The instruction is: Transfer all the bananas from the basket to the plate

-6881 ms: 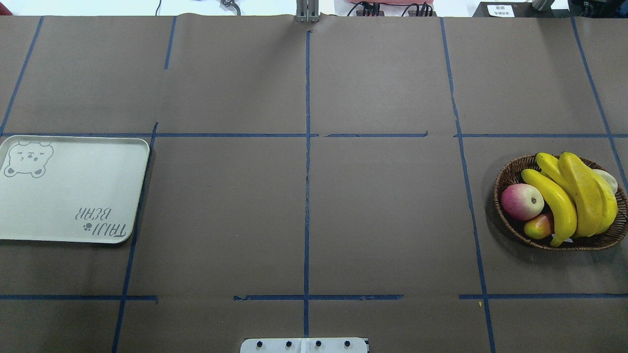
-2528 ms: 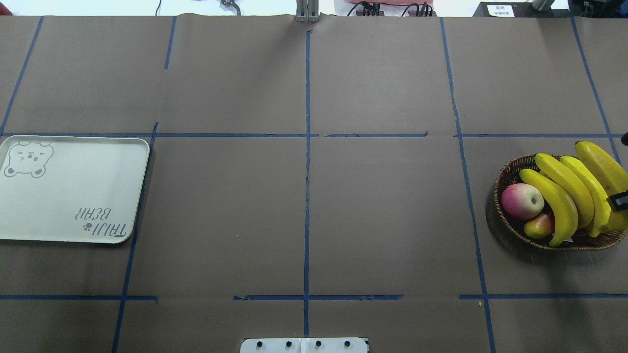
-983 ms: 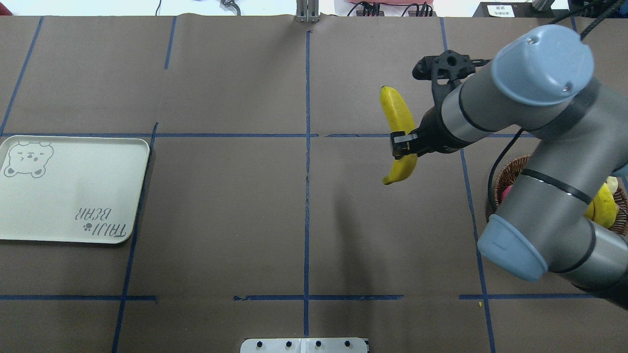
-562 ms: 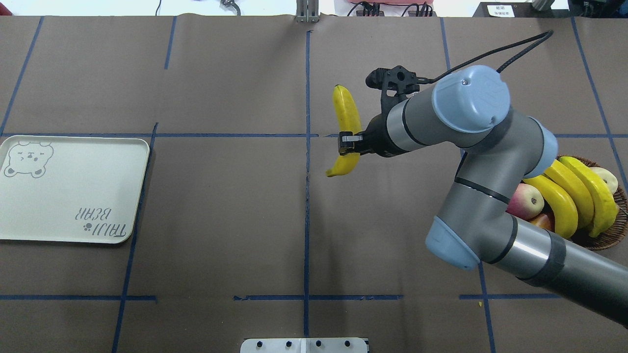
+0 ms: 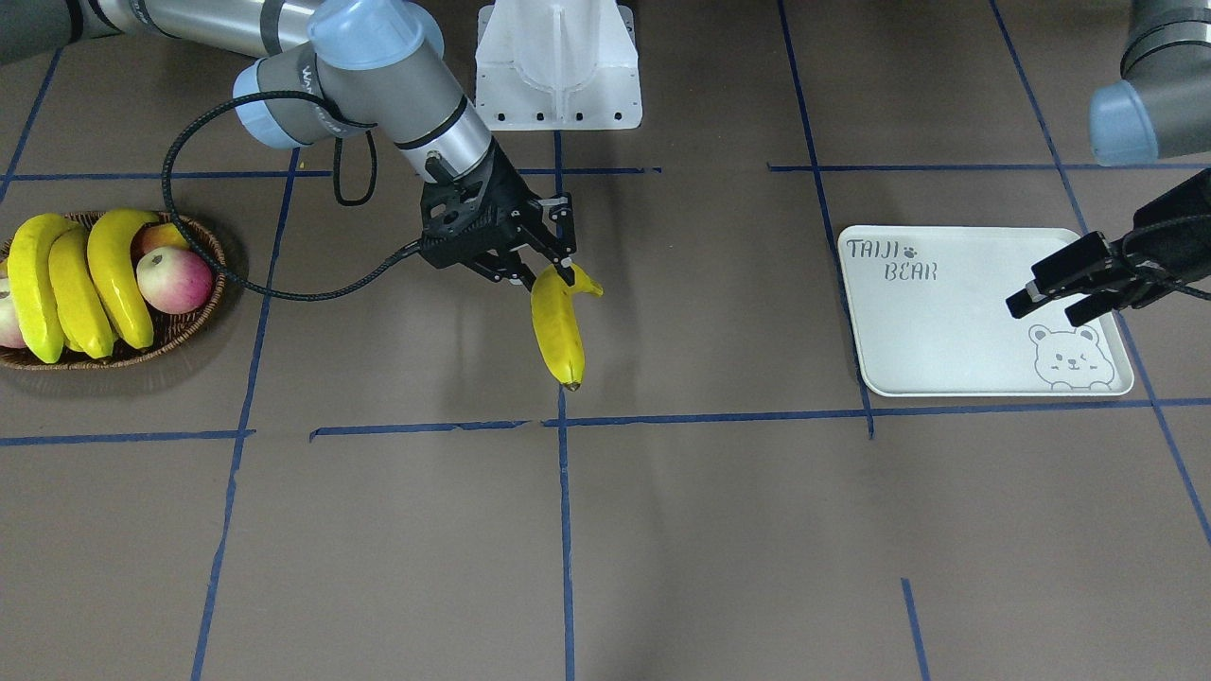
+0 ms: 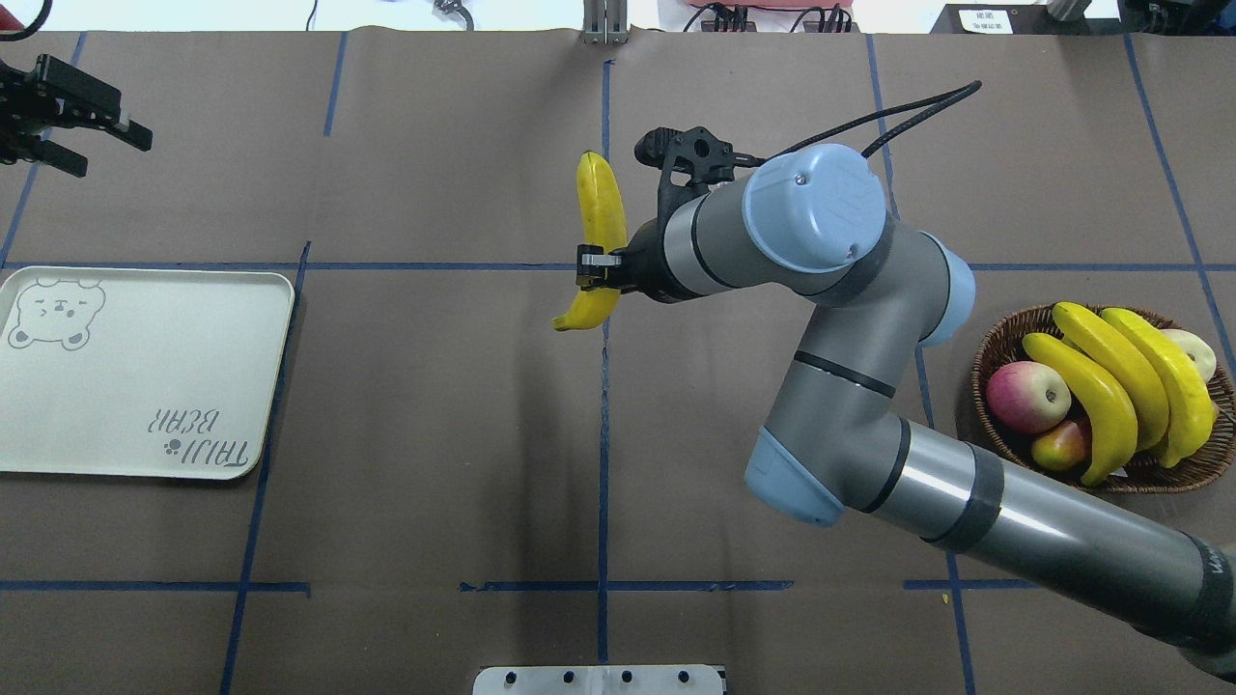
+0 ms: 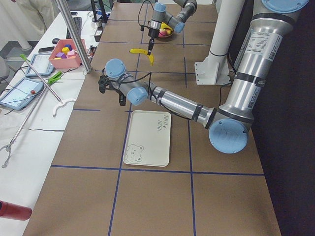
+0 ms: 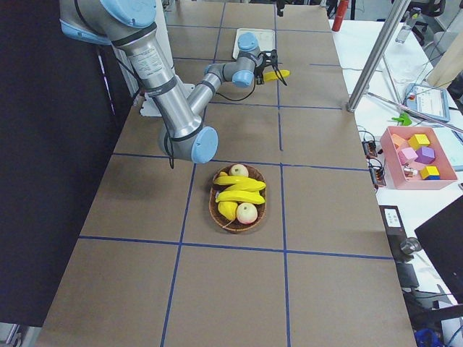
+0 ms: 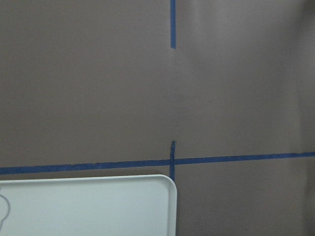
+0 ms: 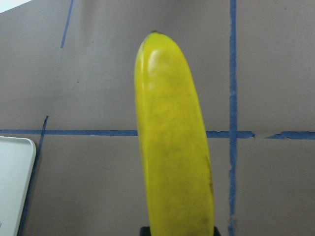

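A yellow banana (image 6: 601,208) hangs in the air over the table's centre line, with my right gripper (image 6: 597,280) shut near its stem; this banana (image 10: 172,147) fills the right wrist view. Three more bananas (image 6: 1101,386) lie in the brown wicker basket (image 6: 995,347) at the far right. The off-white plate (image 6: 145,386) lies at the far left with nothing on it. My left gripper (image 6: 111,154) hovers open and empty just beyond the plate's far edge. The front-facing view shows the held banana (image 5: 558,331), the right gripper (image 5: 549,270), the left gripper (image 5: 1045,307) and the plate (image 5: 965,322).
The basket also holds a pink-red apple (image 6: 1028,396), a small reddish fruit (image 6: 1060,446) and a pale fruit (image 6: 1193,349). Blue tape lines grid the brown table. The white robot base (image 5: 558,66) stands at the near edge. A pink box of blocks (image 8: 416,152) sits on a side table.
My right arm lifted one banana out of the basket and carried it left to the centre line. The left arm has come into view at the far left.
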`<state>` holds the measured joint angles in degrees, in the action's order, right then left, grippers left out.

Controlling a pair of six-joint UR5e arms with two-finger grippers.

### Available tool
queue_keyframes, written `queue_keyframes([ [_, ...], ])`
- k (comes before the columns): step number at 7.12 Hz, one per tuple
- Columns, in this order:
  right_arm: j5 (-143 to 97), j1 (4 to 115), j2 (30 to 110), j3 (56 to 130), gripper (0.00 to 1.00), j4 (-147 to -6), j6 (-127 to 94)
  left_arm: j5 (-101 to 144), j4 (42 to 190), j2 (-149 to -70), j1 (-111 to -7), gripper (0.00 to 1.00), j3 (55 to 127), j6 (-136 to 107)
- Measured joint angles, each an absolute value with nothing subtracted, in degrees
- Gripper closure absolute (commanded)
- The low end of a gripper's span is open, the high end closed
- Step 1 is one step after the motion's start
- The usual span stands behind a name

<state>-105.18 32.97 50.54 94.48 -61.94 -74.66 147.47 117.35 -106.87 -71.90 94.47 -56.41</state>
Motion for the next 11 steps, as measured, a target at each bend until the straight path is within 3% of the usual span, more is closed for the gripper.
queue_keyframes([
  [4, -100.95, 29.96, 40.69, 86.09, 0.99, -61.59, -79.14, 141.15, 125.24, -114.30, -63.57, 0.00, 95.08, -77.05],
  [11, -100.21, 27.75, 37.06, 85.34, 0.99, -61.27, -79.54, 130.66, 128.58, -121.21, -52.62, 0.02, 94.59, -84.34],
])
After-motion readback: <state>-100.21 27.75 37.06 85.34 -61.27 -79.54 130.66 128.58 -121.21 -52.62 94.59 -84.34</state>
